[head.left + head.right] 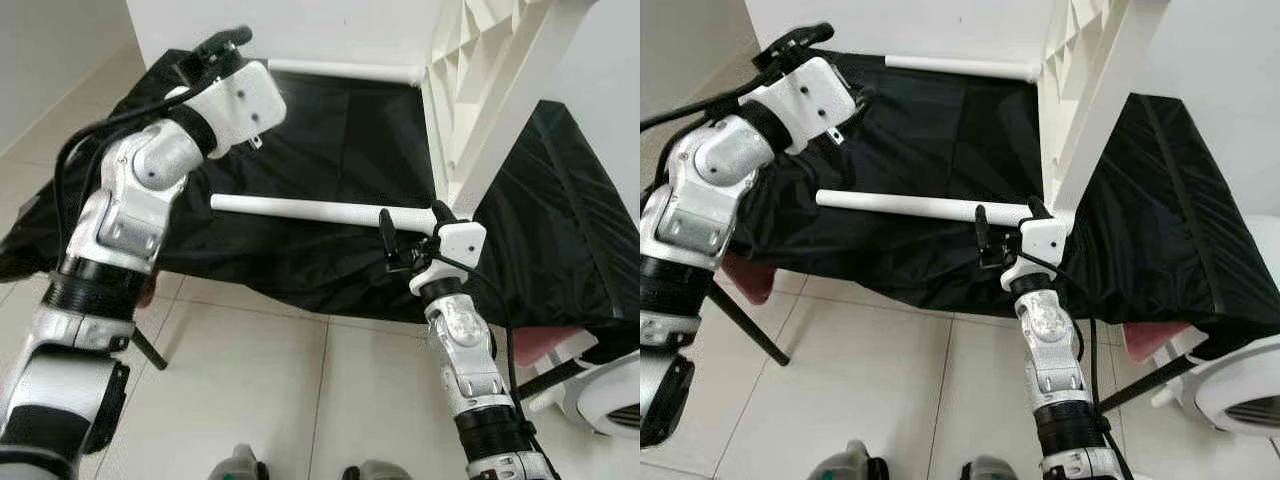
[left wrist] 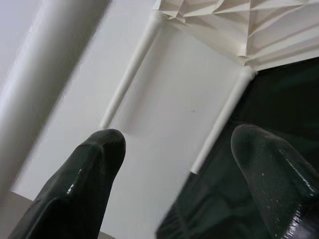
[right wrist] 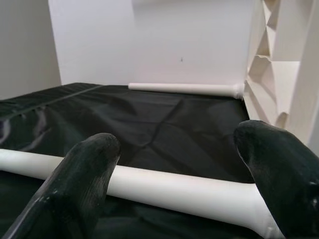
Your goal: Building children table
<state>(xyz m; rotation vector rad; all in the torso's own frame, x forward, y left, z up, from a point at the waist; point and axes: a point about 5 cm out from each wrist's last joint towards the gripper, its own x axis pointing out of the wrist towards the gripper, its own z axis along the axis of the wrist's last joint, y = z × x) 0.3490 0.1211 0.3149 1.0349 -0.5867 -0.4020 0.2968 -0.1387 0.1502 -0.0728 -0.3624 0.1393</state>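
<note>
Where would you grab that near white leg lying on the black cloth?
Grip the near leg on its plain round shaft, close to the table end, fingers straddling it from above. It lies flat on the cloth, and the right gripper is open there.

Black cloth [image 1: 330,150] spread wide over a low bench, wrinkled, hanging down at the near edge. Pale tiled floor [image 1: 260,380] below, with thin dark joints. White wall [image 1: 930,25] behind. White round appliance [image 1: 1240,395] at far right, standing on the floor.
</note>
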